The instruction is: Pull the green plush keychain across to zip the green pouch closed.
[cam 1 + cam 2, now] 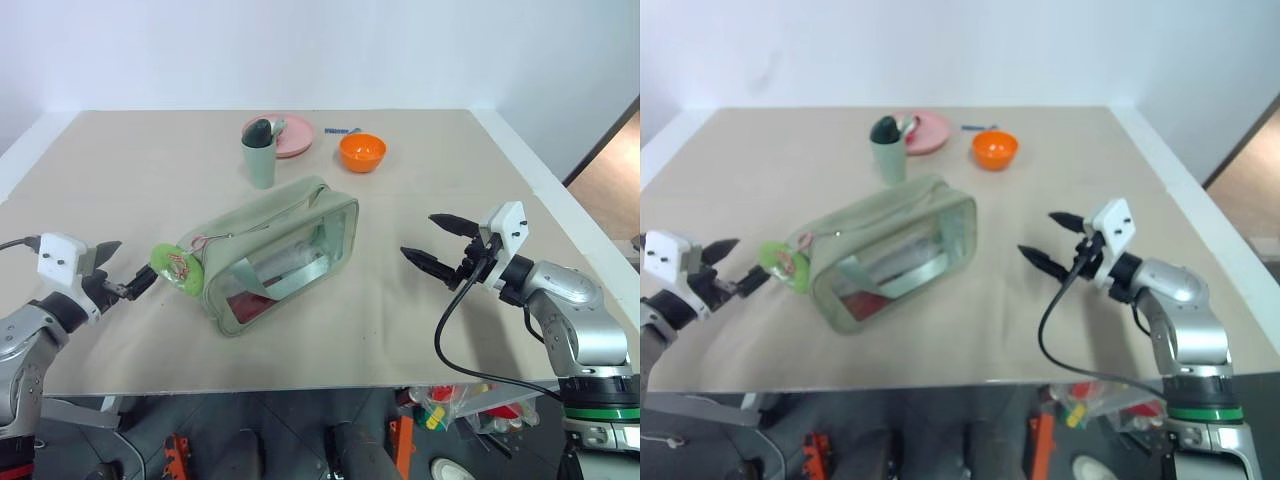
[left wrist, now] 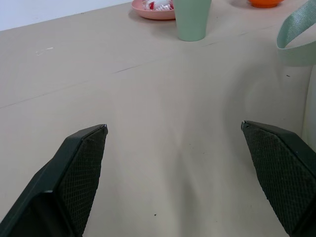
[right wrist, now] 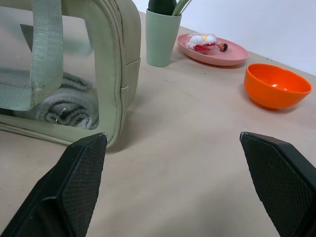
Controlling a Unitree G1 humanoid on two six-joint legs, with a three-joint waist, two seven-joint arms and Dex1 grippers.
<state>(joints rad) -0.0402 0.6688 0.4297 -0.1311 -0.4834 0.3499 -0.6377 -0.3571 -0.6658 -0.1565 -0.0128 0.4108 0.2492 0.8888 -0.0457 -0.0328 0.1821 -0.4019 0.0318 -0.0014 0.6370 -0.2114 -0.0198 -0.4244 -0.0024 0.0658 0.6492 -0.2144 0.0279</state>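
Green plush keychain (image 1: 177, 267) just beside, perhaps touching, left end effector (image 1: 125, 268).

table (image 1: 480, 330): beige top, white raised rim on left and right edges | wall (image 1: 400, 50): plain white, behind far edge | floor (image 1: 610, 180): brown strip at far right, dark below near edge | light: even, soft, no hard shadows
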